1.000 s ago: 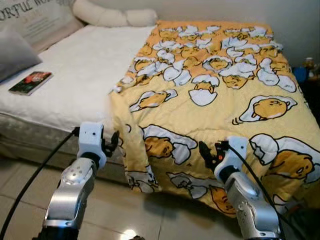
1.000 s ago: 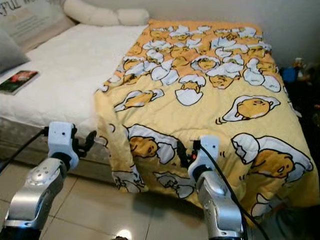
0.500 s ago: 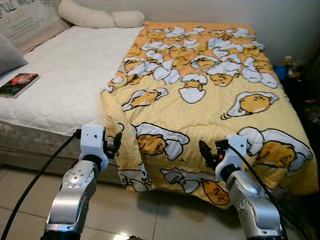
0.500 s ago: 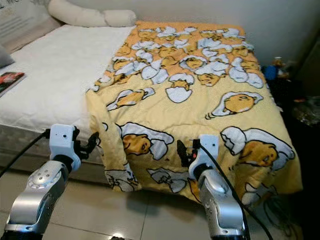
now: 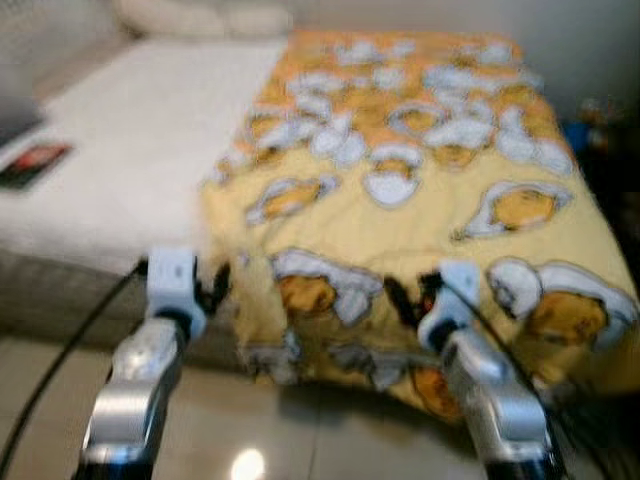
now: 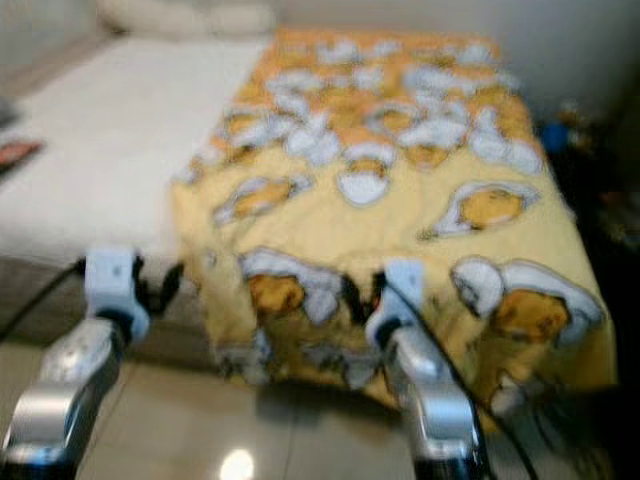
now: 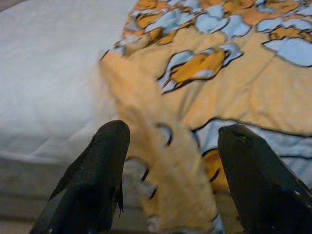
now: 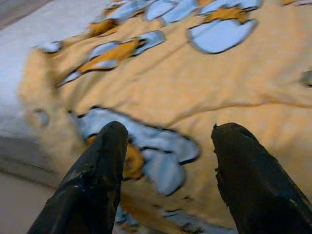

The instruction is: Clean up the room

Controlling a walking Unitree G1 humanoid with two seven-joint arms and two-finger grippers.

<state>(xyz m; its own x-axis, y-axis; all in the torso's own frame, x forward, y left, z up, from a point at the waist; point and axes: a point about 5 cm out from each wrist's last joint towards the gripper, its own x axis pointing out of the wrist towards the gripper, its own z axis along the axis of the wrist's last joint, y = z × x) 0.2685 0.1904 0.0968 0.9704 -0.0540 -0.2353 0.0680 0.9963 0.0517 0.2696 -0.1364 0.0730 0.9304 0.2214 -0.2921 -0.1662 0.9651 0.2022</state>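
Observation:
A yellow blanket (image 5: pixel 420 180) printed with egg cartoons covers the right part of a bed with a white mattress (image 5: pixel 130 150) and hangs over its near edge. My left gripper (image 5: pixel 218 285) is held up just left of the blanket's hanging corner (image 7: pixel 165 161), open, with nothing between its fingers (image 7: pixel 97 170). My right gripper (image 5: pixel 405 300) is raised in front of the blanket's near edge, open and empty, its fingers (image 8: pixel 97 175) spread over the cloth (image 8: pixel 195 97). The eye views are blurred.
A book (image 5: pixel 35 165) lies on the mattress at the far left. Pillows (image 5: pixel 190 15) rest at the head of the bed. Dark clutter (image 5: pixel 600 120) stands at the right of the bed. Shiny floor tiles (image 5: pixel 300 440) lie below my arms.
The whole picture has shifted and blurred, so the camera has moved. Both grippers stay raised and open at the same places before the blanket's edge.

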